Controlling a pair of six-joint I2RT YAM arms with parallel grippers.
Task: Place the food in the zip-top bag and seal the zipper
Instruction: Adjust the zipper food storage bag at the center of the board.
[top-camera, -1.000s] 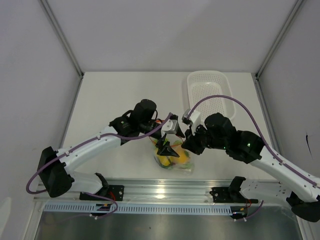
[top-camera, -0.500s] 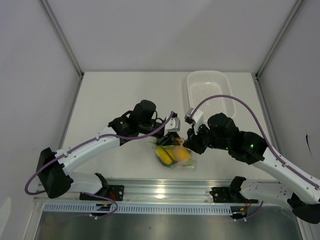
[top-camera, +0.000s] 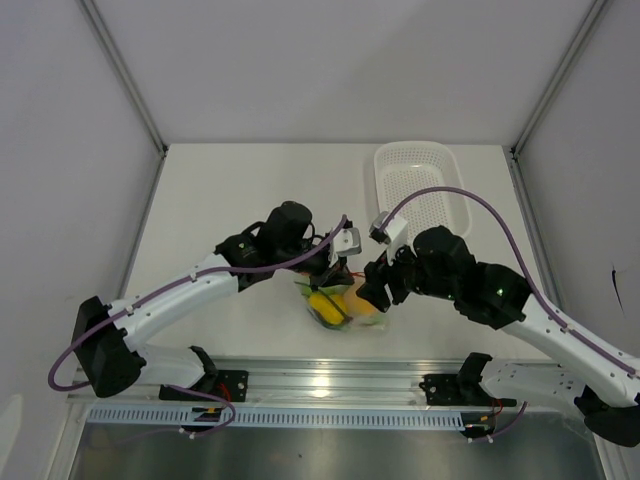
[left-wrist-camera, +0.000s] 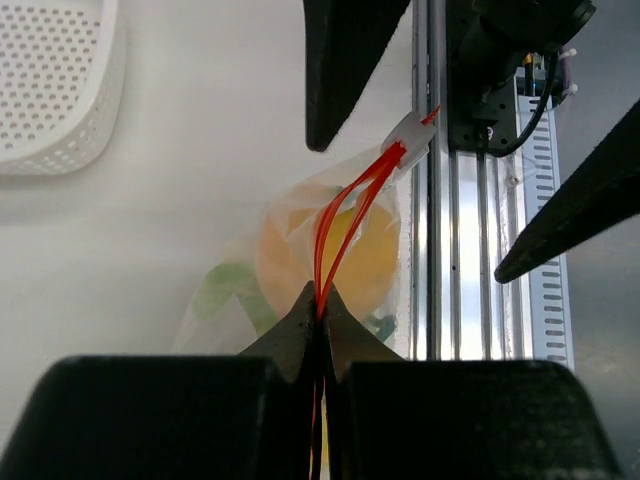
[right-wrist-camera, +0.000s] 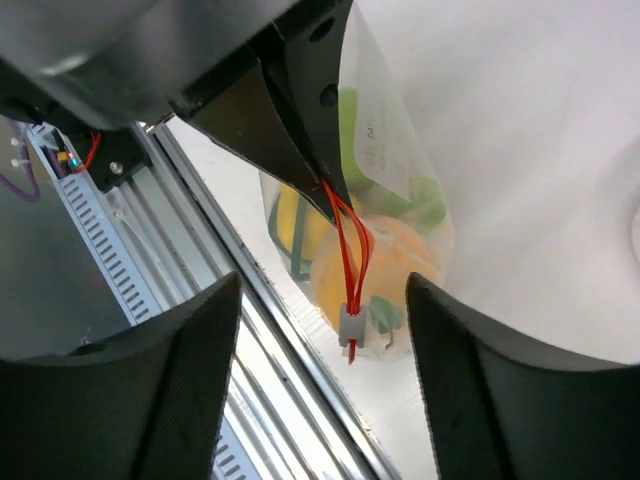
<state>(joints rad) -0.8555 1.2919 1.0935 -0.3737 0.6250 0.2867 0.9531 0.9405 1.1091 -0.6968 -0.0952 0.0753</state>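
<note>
L hand (left-wrist-camera: 320, 322): jaws shut tight, pinching one end of the zipper (left-wrist-camera: 343, 215); in top view it sits at ctr of frame, a bit low.
zipper: thin red-orange strip; its two lines run from L hand toward upper right of L wrist view, slightly parted in the middle, meeting again at the slider (left-wrist-camera: 408, 148).
slider: small pale tab at far end of the strip, btw. the two fingers of R hand (right-wrist-camera: 320, 290), touching neither.
R hand: jaws wide apart, holding nothing; its fingers fill lower left & lower right of R wrist view.
bag (right-wrist-camera: 405, 160): clear, crinkly, hangs under the strip; top view shows it at lower ctr, near the metal rail (top-camera: 330, 378). If its bottom rests on the tabletop (top-camera: 220, 200), cannot tell.
food (top-camera: 340, 305): inside the bag. The orange-yellow round fruit (right-wrist-camera: 390, 265) is just below the strip, yellow piece (right-wrist-camera: 283, 225) beside it, green pieces (right-wrist-camera: 352, 120) higher in R wrist view.
basket (top-camera: 415, 148): white, perforated, upper right of top view, well apart from the bag.
</note>
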